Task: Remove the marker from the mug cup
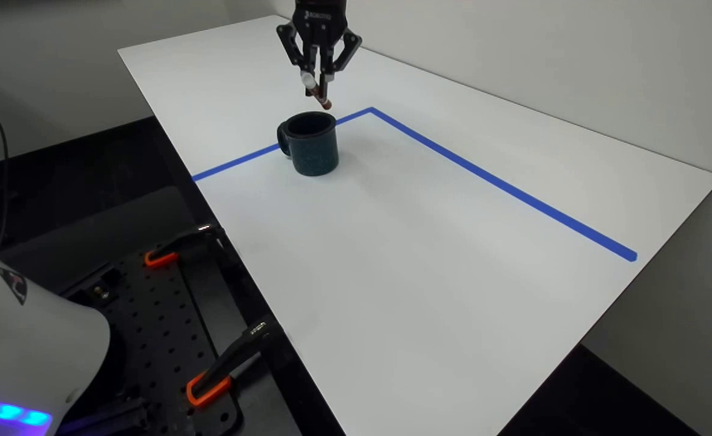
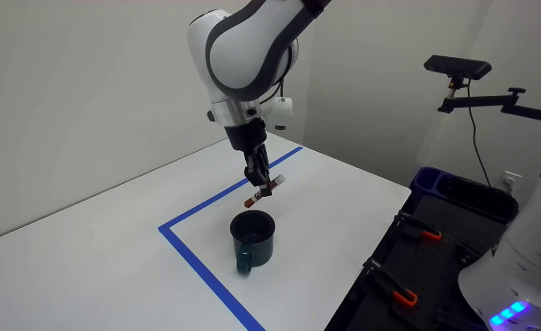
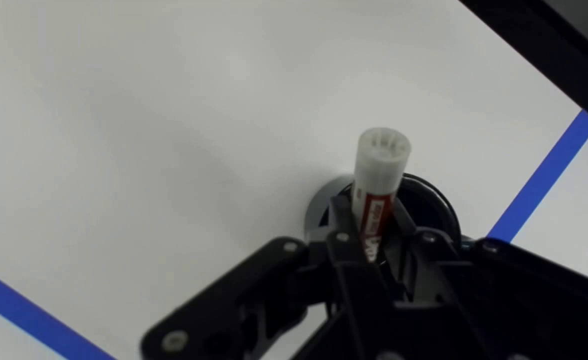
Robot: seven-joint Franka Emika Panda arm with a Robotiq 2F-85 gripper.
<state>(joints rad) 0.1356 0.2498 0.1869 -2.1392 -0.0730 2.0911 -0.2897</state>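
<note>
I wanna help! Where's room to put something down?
Bare white table lies between the long blue tape and the orange-tipped clamps, and from tape to pale wall. It's crowded at the round dark teal mug: black fingers grip a red-and-white marker above.

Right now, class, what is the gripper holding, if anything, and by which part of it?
The gripper holds the red-and-white marker at about its middle; the white end and the red end stick out free on opposite sides.

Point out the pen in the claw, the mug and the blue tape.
Marker point(image 3: 377, 205), wrist view: its red label.
Mug point(image 1: 315, 150), in an exterior view: its outer wall.
Blue tape point(image 1: 503, 184), in an exterior view: its longer strip.
</note>
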